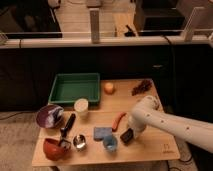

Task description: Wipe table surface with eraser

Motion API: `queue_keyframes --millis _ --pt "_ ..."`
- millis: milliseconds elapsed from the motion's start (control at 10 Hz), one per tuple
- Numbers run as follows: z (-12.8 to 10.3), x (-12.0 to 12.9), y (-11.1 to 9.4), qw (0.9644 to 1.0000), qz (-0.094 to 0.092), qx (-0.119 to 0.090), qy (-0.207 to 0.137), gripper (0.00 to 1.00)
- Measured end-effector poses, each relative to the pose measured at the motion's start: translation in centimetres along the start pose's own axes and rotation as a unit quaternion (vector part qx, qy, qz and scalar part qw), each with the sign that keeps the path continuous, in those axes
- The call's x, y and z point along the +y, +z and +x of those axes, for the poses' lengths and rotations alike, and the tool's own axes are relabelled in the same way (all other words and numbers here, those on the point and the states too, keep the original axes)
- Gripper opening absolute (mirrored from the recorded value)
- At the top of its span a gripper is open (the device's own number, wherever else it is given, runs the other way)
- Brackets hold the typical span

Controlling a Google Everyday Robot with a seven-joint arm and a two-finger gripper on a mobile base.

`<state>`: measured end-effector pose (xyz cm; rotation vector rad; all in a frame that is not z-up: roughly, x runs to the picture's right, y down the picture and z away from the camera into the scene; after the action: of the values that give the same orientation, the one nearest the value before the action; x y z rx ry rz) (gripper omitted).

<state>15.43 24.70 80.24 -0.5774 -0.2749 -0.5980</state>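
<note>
White arm came in from lower right; pincer [131, 131] sat low at center-right of the bench [150, 147], at the eraser [126, 136] (grip state: cannot tell). Eraser was just right of the blue cup [110, 144], below the red chili [119, 120]. Sponge [101, 132] left of it.

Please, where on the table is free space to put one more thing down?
The table is bare at its front right corner, right of the eraser at the tool, and between the orange and the grapes. The front left is crowded: bowls, cups, sponge.
</note>
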Motion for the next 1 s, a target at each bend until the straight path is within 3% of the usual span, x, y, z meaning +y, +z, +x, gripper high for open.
queue_keyframes --millis 200,400,800,1000 --pt "-0.3 2.8 0.3 1.0000 -0.003 0.000 0.006 0.27" --pt "1.0 6.5 0.1 0.9997 -0.011 0.003 0.024 0.26" --pt "6.9 14.4 -1.0 0.9960 -0.024 0.025 0.082 0.26" --pt "9.6 15.0 -1.7 0.9938 -0.025 0.035 0.103 0.26"
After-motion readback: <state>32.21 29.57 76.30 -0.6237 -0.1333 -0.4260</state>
